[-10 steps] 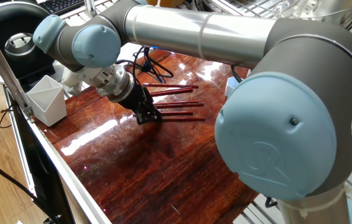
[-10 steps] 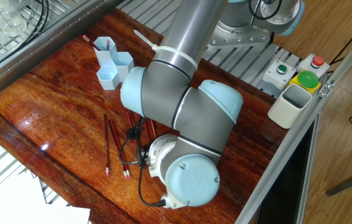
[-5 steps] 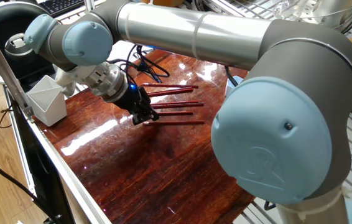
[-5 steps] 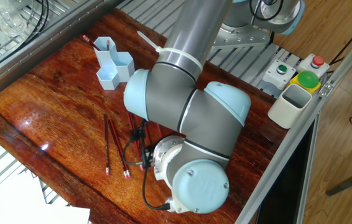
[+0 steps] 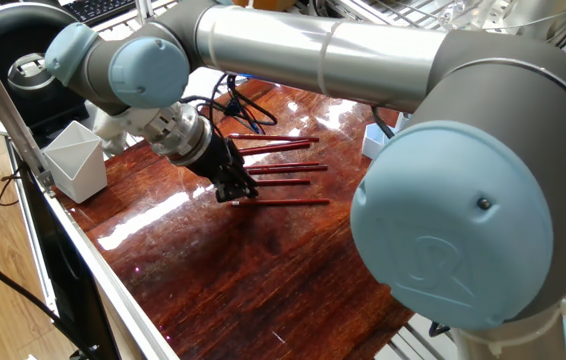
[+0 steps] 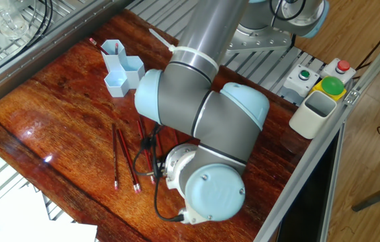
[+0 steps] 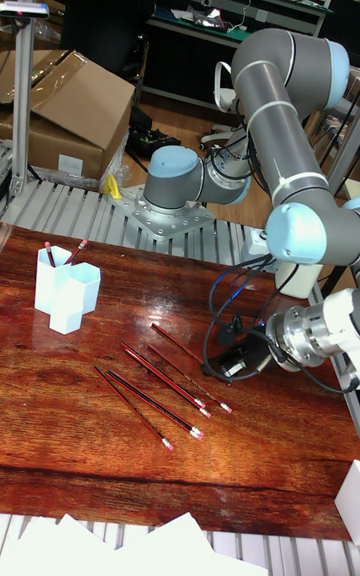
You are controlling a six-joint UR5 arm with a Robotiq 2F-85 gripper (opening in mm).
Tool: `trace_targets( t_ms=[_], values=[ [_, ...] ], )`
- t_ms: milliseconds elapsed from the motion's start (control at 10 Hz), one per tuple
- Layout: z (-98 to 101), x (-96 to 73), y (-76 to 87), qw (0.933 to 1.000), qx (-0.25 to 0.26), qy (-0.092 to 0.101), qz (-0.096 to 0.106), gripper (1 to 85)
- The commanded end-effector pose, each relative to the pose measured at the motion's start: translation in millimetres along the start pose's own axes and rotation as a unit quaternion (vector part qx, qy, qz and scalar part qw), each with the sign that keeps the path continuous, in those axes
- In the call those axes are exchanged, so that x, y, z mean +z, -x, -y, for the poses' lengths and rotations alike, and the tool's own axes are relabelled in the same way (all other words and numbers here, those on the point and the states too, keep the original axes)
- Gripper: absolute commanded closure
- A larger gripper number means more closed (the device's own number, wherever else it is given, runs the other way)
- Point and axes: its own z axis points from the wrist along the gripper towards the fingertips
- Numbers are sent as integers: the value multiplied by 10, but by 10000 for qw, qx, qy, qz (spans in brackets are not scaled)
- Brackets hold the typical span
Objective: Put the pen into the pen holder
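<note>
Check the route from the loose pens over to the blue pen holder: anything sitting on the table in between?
Nothing visible does. Between the pens and the pen holder there is only bare wood. The gripper is down at the pens' near ends, on the far side from the holder.

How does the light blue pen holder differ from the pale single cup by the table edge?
The pen holder is light blue, built of joined hexagonal tubes of differing heights; the pale cup is one angular grey-white vessel. The pen holder already has pens standing in it; the pale cup looks empty. Both stand upright on the wooden table.

white cup (image 5: 73,160), cardboard box (image 7: 75,111) (behind table)
</note>
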Motion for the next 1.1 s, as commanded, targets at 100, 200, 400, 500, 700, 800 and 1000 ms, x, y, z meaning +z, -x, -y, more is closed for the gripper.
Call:
trace_targets(
  t_ms=[100, 200, 400, 500, 700, 800, 1000],
  values=[
    [-186, 107, -53, 9993, -237, 274, 127, 547],
    [-194, 102, -95, 9993, -245, 251, 91, 540],
    [-273, 99, -110, 9993, -256, 249, 75, 530],
    [-299, 117, -91, 9995, -235, 216, 78, 533],
    [-274, 151, -48, 9997, -239, 69, 76, 543],
    [-248, 175, -14, 9996, -257, 9, 96, 543],
    [-223, 190, -7, 9996, -268, -43, 85, 543]
  ],
)
